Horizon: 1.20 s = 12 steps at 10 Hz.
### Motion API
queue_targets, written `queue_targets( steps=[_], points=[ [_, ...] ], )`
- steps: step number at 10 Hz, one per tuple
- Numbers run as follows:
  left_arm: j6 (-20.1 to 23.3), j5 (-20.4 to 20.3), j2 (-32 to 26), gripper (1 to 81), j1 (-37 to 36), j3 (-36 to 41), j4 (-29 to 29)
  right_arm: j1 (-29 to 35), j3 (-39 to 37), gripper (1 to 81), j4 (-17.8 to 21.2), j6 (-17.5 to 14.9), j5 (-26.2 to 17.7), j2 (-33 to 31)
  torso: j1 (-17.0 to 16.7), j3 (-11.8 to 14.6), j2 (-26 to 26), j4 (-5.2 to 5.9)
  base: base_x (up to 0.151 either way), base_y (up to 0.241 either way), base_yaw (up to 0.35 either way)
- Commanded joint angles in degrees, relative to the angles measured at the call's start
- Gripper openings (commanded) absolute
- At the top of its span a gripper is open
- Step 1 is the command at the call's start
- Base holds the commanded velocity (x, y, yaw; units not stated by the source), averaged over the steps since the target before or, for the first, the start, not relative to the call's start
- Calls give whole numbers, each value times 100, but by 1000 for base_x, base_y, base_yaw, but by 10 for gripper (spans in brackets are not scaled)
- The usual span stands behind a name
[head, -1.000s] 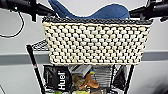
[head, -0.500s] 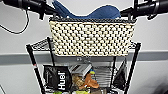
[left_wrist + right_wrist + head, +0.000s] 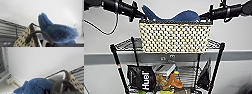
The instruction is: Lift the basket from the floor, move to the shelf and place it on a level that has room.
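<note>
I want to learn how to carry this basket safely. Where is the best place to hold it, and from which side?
Probably by the small dark handles at its two short ends, one gripper coming in from each side. The basket is long and wide, so an end handle on each side should keep it level, and the blue plush toy fills the top.

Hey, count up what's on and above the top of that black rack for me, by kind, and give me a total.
Woven basket: 1
Blue plush toy inside it: 1
Robot arms at the basket's ends: 2, left and right
Total: 4
The tier below holds a black Huel bag and other items too cluttered to count.
</note>
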Motion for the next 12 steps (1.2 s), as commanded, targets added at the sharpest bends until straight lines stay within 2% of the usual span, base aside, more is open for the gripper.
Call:
queue_targets(
  steps=[1,3,4,8,12],
  points=[
    [147,-246,492,10,-827,-713,437,829,-1032,10,-98,-433,125,606,0,0,0,0,0,0,0],
    [147,-237,685,10,-739,-1081,629,714,-1672,10,-90,-634,-86,1009,0,-2,0,0,0,0,0],
    [156,-237,721,10,-651,-1179,692,696,-1726,10,-98,-678,-121,1088,0,-2,0,0,0,0,0],
    [182,-167,861,10,-317,-1617,885,310,-2253,10,-291,-705,-121,1300,2,-2,2,0,0,0,0],
    [208,-158,879,10,-282,-1671,894,222,-2192,10,-291,-758,-112,1256,0,-2,0,0,0,0,0]
  ],
)
